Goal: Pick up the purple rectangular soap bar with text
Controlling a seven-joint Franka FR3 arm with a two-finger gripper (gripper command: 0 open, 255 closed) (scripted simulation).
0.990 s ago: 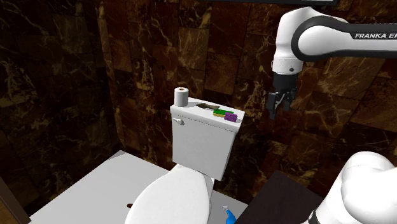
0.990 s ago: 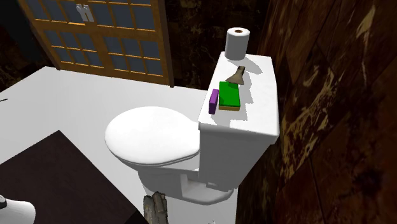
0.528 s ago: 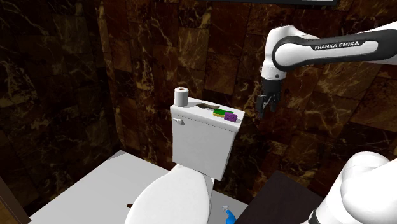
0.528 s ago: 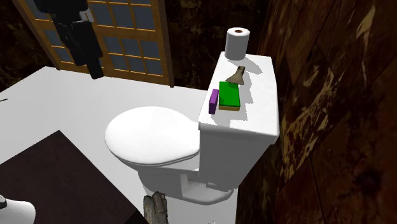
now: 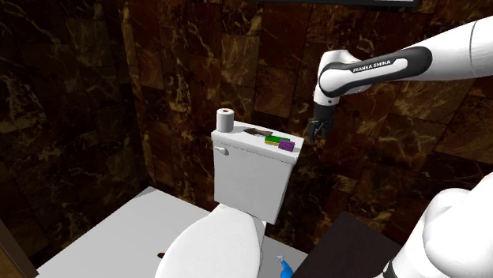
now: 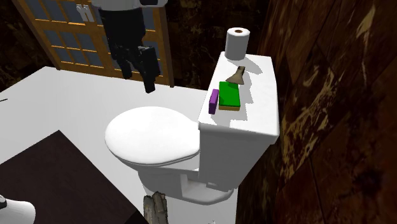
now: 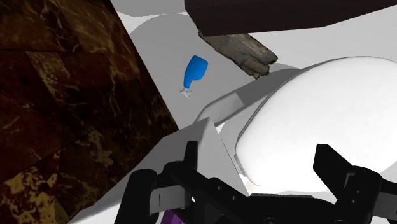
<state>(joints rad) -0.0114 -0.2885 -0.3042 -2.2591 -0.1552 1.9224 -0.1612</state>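
The shoulder camera stands back, facing the toilet tank (image 5: 253, 170) and marble wall (image 5: 174, 71). The second exterior camera sits nearer, high beside that wall, looking down over the tank. The wrist camera peers past the pincer (image 7: 259, 153) onto the toilet lid (image 7: 318, 108), close.

Smooth white toilet tank (image 5: 253, 178) against veined, marble-like brown wall (image 5: 174, 67).

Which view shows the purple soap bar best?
Second exterior view: the purple soap bar sits on the tank lid beside the green sponge, unobstructed. Shoulder view shows it as a small purple patch next to green. Wrist view catches a purple sliver by the hand.
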